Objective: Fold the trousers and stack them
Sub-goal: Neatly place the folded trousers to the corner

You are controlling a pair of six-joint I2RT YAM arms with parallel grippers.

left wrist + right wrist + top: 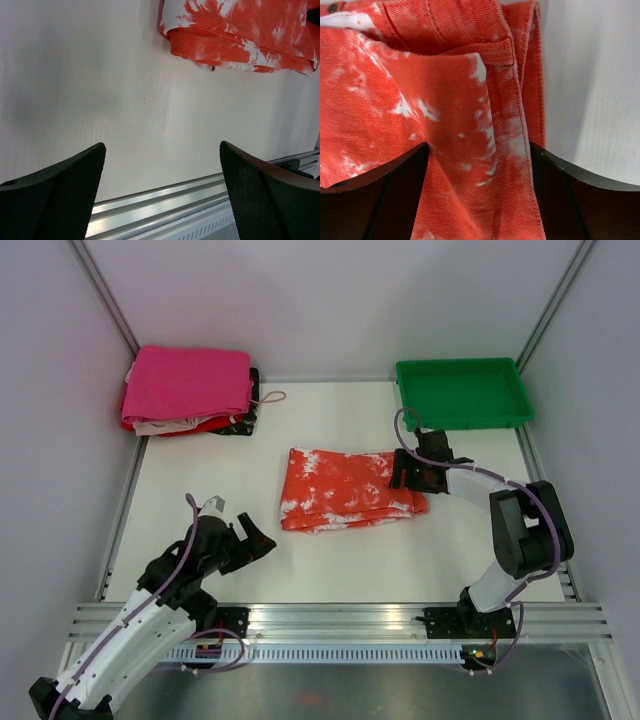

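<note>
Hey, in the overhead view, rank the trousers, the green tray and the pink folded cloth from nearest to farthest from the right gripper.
1. trousers: mid-table, their right edge under the right gripper.
2. green tray: back right corner, just beyond the gripper.
3. pink folded cloth: back left corner, across the table.

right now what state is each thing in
trousers, folded into a rectangle, flat on the table
right gripper, jaws open, astride the trousers' right edge
left gripper, jaws open, holding nothing, over bare table
pink cloth, folded, lying at the far left corner
green tray, upright, nothing in it
</note>
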